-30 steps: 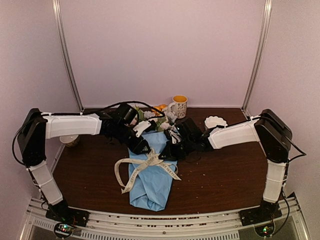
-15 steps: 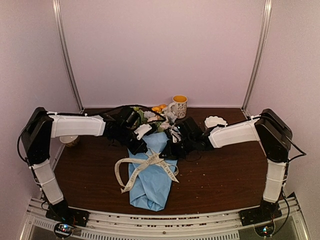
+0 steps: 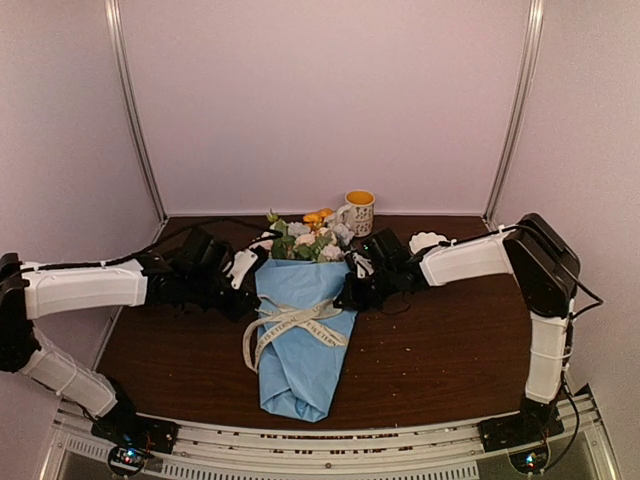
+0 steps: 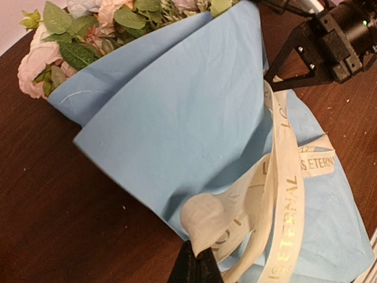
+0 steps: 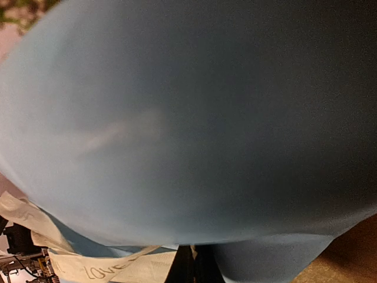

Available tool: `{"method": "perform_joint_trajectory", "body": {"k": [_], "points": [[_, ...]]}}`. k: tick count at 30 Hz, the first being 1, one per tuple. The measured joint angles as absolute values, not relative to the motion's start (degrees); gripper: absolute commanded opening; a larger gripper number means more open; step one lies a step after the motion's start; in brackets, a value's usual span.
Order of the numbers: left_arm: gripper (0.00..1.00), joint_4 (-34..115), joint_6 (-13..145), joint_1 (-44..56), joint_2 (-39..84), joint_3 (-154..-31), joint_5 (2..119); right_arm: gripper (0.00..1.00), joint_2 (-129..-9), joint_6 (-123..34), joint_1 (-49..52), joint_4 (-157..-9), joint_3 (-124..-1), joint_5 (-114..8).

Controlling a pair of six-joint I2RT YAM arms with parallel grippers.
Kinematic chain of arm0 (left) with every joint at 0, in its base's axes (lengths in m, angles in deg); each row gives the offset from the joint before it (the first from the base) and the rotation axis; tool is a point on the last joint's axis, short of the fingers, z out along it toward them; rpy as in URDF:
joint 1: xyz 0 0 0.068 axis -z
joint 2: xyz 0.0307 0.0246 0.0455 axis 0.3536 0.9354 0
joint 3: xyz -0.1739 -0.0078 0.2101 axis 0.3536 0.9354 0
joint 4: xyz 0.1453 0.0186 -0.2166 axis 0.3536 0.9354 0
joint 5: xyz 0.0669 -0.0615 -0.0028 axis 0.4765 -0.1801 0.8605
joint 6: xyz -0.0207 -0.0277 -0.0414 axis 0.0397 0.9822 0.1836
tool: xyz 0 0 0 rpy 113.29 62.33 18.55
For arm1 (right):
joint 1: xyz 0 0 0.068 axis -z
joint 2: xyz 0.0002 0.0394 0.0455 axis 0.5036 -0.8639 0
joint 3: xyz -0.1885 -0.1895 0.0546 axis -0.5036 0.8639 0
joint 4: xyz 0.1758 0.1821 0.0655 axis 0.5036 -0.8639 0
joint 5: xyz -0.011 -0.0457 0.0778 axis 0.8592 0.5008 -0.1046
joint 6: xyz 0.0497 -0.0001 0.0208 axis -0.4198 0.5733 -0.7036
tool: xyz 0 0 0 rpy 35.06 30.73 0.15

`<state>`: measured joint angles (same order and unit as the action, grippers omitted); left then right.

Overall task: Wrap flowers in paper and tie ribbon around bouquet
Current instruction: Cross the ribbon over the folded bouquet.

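The bouquet lies mid-table: a cone of light blue paper (image 3: 298, 360) with the flowers (image 3: 302, 238) at its far end. The cream ribbon (image 3: 296, 324) crosses the cone's middle. My left gripper (image 3: 250, 298) is at the cone's left edge. In the left wrist view it (image 4: 198, 264) is shut on a fold of the ribbon (image 4: 287, 200), with the paper (image 4: 171, 118) and flowers (image 4: 88, 29) beyond. My right gripper (image 3: 347, 297) is at the cone's right edge. Blue paper (image 5: 188, 118) fills its wrist view; its jaws (image 5: 194, 266) are shut on a sliver of ribbon (image 5: 106, 266).
A white and yellow mug (image 3: 358, 212) stands at the back behind the flowers. A small white dish (image 3: 430, 243) sits at the back right, just behind the right forearm. Dark wood table (image 3: 450, 350) shows on both sides of the bouquet.
My left gripper has shut on the ribbon and the left arm has swung out to the left. The loose ribbon loops have drawn in against the cone, and the flowers show again.
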<state>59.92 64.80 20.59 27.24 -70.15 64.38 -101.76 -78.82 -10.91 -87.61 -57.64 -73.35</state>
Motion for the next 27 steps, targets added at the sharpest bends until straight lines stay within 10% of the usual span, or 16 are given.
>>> {"method": "perform_joint_trajectory", "body": {"k": [13,22,27], "points": [[0.02,57.0,85.3,20.6,6.4,-51.0,74.1,0.0,-103.8,-77.7,-11.1,-89.7,-57.9,-71.6],[0.7,59.3,94.2,17.7,11.8,-47.8,75.9,0.0,-104.4,-76.5,-11.4,-91.3,-58.9,-71.0],[0.65,61.9,90.2,15.4,15.6,-51.9,70.9,0.0,-104.4,-76.4,-11.5,-91.6,-58.9,-70.7]]}}
